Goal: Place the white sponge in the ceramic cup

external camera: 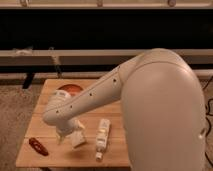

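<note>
**Item 1. Gripper** (70, 133): carried at the end of the white arm (95, 97), which is reached down across the table from the upper right. It is held well above the table top at the front, left of centre, just beside the white sponge on its left. The jaws are set wide, and nothing is seen clamped between them. Whether the sponge is touched cannot be told.

**Item 2. White sponge** (78, 140): a small off-white block, laid on the wooden table (30, 159) near the front edge, between the gripper and the tube.

**Item 3. Ceramic cup**: not visible; the right part of the table is covered by the bulky shoulder housing (160, 110).

**Item 4. Tube** (103, 136): long, white, with a printed label. It is laid running from back to front, with its narrow end toward the front edge. It is placed just right of the sponge, and a thin strip of wood is seen between them. It is the nearest thing on that side.

**Item 5. Orange-red bowl** (70, 89): set at the far left of the table. Only part of its rim is shown, since the rest is masked by the arm.

**Item 6. Dark red oblong object** (37, 146): laid diagonally near the front left corner, well apart from the sponge.

**Item 7. Surroundings**: speckled carpet (15, 110) is seen to the left of the table, and a pale horizontal rail (75, 54) is set against a dark background behind it.
</note>
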Robot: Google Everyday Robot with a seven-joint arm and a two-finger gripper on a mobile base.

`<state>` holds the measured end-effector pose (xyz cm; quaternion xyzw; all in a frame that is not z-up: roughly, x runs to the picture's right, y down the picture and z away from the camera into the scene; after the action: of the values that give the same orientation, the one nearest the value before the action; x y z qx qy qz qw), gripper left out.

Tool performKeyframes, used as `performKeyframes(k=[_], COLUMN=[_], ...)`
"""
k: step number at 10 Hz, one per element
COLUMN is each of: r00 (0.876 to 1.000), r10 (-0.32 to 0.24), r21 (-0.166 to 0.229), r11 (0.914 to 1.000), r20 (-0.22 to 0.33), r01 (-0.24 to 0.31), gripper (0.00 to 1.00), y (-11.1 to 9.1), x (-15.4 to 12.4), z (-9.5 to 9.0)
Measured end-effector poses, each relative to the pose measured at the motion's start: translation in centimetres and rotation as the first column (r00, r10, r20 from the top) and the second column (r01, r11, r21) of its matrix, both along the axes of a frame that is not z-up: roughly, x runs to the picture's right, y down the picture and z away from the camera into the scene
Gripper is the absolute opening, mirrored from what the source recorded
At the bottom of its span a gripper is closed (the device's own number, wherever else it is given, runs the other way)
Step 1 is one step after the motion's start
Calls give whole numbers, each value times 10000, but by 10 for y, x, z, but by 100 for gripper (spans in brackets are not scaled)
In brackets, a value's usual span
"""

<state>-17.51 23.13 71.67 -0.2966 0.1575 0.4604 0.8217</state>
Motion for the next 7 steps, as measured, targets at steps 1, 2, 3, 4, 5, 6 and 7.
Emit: performKeyframes(k=[1, 2, 3, 4, 5, 6, 7], r00=[10000, 9999, 9997, 9993, 9991, 9990, 9989], r10=[45, 102, 187, 264, 292, 270, 264], r21=[-22, -25, -67, -135, -201, -311, -521], r11=[10000, 9999, 9998, 9995, 9994, 9991, 9982], r20=[-7, -62, -154, -249, -309, -346, -387], r01=[-45, -102, -188, -268, -298, -280, -284], gripper=[80, 80, 80, 80, 80, 80, 80], y=[-4, -11, -18, -21, -22, -17, -6], x=[1, 6, 13, 19, 23, 23, 21], z=[8, 18, 28, 36, 42, 47, 55])
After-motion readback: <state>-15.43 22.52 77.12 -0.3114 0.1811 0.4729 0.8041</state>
